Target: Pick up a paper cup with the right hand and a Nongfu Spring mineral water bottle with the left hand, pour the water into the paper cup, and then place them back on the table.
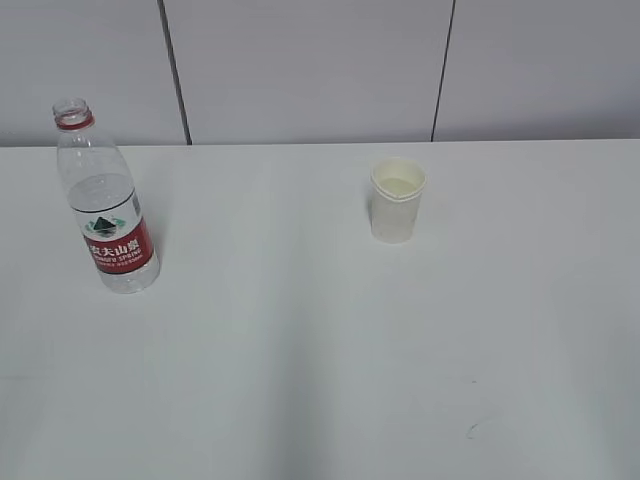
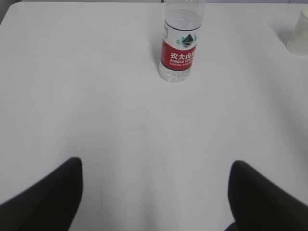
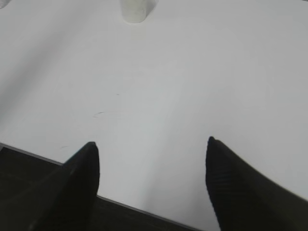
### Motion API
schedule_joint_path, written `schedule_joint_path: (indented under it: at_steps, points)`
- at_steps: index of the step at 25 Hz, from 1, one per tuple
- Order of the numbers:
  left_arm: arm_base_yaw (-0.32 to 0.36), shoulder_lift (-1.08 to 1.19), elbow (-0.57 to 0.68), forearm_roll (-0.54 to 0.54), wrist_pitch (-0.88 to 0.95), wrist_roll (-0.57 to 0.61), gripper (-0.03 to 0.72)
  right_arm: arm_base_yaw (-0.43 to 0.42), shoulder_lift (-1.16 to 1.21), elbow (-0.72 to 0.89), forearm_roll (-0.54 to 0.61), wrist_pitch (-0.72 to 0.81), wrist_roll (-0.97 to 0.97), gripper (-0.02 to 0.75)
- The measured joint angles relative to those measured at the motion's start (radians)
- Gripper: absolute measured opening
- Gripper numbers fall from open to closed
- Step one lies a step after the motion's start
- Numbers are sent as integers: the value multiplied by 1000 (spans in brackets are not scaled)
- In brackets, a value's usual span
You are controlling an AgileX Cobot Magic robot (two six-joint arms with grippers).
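White bench (image 1: pixel 300 380) carries one bottle (image 1: pixel 105 200) and one cup (image 1: pixel 397 202); both stand upright and well apart from each other. The bottle is near the far left corner of the bench, the cup nearer the far edge, a little right of the middle.

The left tool (image 2: pixel 154 192) is well above the bench with its two black fingers (image 2: pixel 53 192) spread apart and nothing between them. The bottle stands ahead of it, toward the far edge. The right tool (image 3: pixel 151 178) is over the near edge, fingers also apart and empty; the cup is far ahead of it, a little to the left.

The bottle is clear plastic without a cap, with a red neck ring and a red-and-white label with a green mountain. The cup is plain white paper, tapered, cream inside, much shorter than the bottle.
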Motion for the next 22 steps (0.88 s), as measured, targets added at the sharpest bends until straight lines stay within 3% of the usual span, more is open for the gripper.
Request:
schedule_joint_path:
  at_steps: [4,22]
  points:
    - [33,0,0,-4,0,0,564,-37,0,0,0,0,4,517]
    - [35,0,0,-6,0,0,564,-38,0,0,18,0,17,518]
